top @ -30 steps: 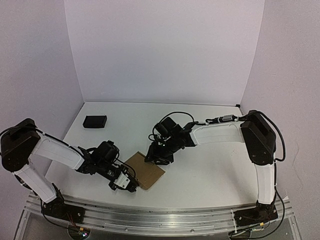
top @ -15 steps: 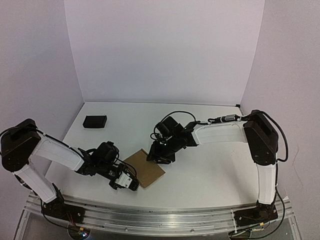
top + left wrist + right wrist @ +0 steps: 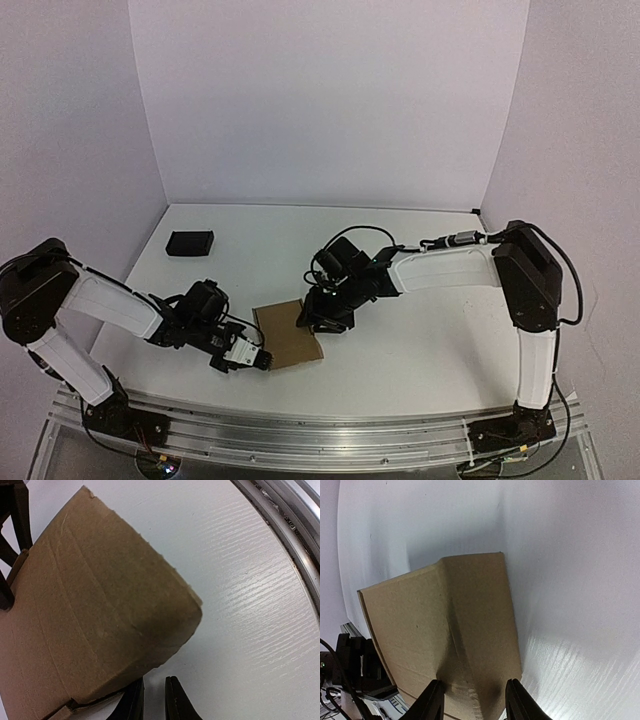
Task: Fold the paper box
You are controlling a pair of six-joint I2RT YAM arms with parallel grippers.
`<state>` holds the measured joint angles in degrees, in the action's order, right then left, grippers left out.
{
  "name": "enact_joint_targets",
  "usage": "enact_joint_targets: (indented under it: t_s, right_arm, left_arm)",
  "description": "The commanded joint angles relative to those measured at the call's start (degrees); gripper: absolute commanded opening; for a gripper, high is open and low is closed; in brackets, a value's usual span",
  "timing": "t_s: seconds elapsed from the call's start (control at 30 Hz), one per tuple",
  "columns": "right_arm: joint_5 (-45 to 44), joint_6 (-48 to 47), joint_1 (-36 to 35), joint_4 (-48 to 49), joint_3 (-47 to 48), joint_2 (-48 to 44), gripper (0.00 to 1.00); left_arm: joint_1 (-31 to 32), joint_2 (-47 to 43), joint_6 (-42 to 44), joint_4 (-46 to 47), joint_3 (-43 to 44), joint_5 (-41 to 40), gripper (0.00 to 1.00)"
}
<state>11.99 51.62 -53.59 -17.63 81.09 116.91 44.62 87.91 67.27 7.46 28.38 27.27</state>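
Brown box (image 3: 288, 337): flattish cardboard piece lying on the white tabletop (image 3: 430, 340), towards the near edge, a bit left of centre, between the two pincers.
Box surface: plain, with straight creases across it. The right wrist view shows one ridge-like fold running down it. The left wrist view shows one rounded corner with a shadow under it.
Left pincer (image 3: 154, 700): low at the box's near-left corner. Jaws only a narrow slit apart, bare tabletop showing through the slit, no cardboard seen between them. One finger sits just beside the box edge.
Right pincer (image 3: 474, 694): on the box's far-right edge. Jaws part-way apart, cardboard filling the gap between the fingers. Cannot tell whether it is clamped or only straddled.
Arms: left arm reaches in from the left, right arm stretches across from the right. Both wrists low over the tabletop.
Block (image 3: 190, 242): small, black, rectangular, at the far-left of the tabletop, well apart from the box and both pincers.
Rail (image 3: 295, 535): grey metal, curving along the tabletop's near edge in the left wrist view.
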Motion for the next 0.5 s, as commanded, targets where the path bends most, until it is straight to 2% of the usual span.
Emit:
enact_joint_targets:
  t_s: [0.0, 0.47]
  right_arm:
    - [-0.04, 0.76, -0.61, -1.26, -1.09, -2.89, 0.43]
    - [-0.79, 0.81, -0.65, -1.34, -1.64, -3.82, 0.44]
  left_arm:
    - [-1.64, -2.21, -0.02, -2.41, 1.26, 0.99, 0.17]
    - [-4.64, -4.83, 2.04, -7.09, 1.29, 2.6, 0.17]
